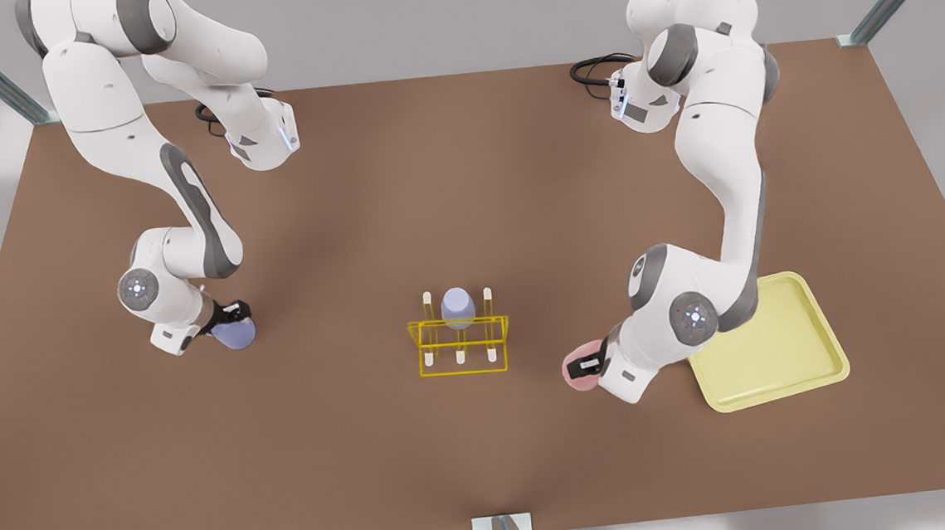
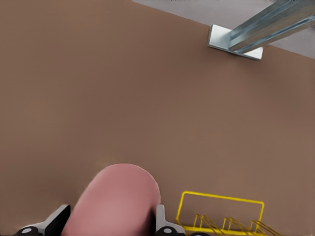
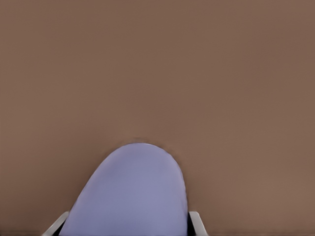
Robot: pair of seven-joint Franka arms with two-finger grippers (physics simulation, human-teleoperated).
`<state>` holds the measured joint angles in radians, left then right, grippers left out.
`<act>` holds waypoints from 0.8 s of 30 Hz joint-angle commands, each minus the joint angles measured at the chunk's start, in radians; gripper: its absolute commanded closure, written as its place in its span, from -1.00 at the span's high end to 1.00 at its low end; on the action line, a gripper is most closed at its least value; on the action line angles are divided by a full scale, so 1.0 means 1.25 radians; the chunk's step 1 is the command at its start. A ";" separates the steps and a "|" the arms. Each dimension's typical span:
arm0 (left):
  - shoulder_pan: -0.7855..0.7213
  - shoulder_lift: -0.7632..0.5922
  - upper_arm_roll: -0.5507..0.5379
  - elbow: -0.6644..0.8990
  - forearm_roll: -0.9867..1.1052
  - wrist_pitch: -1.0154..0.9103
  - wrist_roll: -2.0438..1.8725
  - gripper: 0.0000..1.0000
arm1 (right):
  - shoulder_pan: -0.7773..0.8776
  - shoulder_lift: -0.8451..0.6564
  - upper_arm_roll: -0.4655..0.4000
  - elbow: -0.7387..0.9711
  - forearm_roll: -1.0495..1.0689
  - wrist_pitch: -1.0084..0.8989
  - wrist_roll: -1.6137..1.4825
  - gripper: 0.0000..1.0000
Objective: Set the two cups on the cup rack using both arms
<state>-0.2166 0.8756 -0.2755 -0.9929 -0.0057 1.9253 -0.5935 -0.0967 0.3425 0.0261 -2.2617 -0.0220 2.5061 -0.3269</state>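
Brown table (image 1: 466, 174): our left gripper (image 1: 586, 365) clasps the pink cup (image 1: 577, 367), right gripper (image 1: 231, 315) the lavender cup (image 1: 236, 335) — we should invert each squarely over a free rack (image 1: 460, 347) peg.

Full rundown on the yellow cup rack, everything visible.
The cup rack is a small bright-yellow wire frame, open-sided, with six upright white-tipped pegs in two rows of three. It stands upright near the middle of the brown table, between the two arms. A lavender cup sits upside down over the middle peg of the far row; the other five pegs are bare. No gripper touches it. The left wrist view shows its wire base beside the held pink cup.
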 commanded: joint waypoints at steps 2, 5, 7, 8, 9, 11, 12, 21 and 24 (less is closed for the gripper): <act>-0.037 0.001 0.001 0.004 -0.015 0.034 -0.482 0.68 | 0.001 0.002 0.000 -0.001 0.002 -0.012 -0.051 0.74; -0.078 0.001 0.002 0.005 -0.015 0.078 -0.541 0.68 | 0.000 0.006 0.000 -0.001 0.002 -0.013 -0.051 0.68; -0.089 0.001 0.002 0.005 -0.015 0.093 -0.540 0.68 | 0.000 0.008 0.000 0.000 0.000 -0.013 -0.051 0.66; -0.102 0.009 0.002 0.005 -0.015 0.104 -0.540 0.68 | 0.000 0.007 0.000 0.005 0.000 -0.023 -0.051 0.65; -0.113 0.014 0.002 0.005 -0.015 0.119 -0.540 0.68 | 0.000 0.005 0.001 0.013 0.000 -0.040 -0.051 0.64; -0.118 0.015 0.002 0.005 -0.015 0.119 -0.540 0.68 | 0.000 0.003 0.001 0.014 0.000 -0.040 -0.051 0.56; -0.119 0.016 0.002 0.005 -0.015 0.119 -0.540 0.68 | 0.001 0.003 0.001 0.016 -0.001 -0.040 -0.050 0.55; -0.158 0.032 0.003 0.016 -0.016 0.115 -0.543 0.69 | 0.006 0.007 0.132 0.138 0.218 -0.143 -0.040 0.55; -0.158 0.035 0.004 0.016 -0.016 0.116 -0.540 1.00 | 0.053 0.043 0.142 0.259 0.309 -0.256 -0.018 0.55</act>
<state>-0.4138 0.9201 -0.2698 -0.9732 -0.0271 2.0673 -1.0885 -0.0405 0.3849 0.1989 -1.9716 0.2634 2.3299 -0.3805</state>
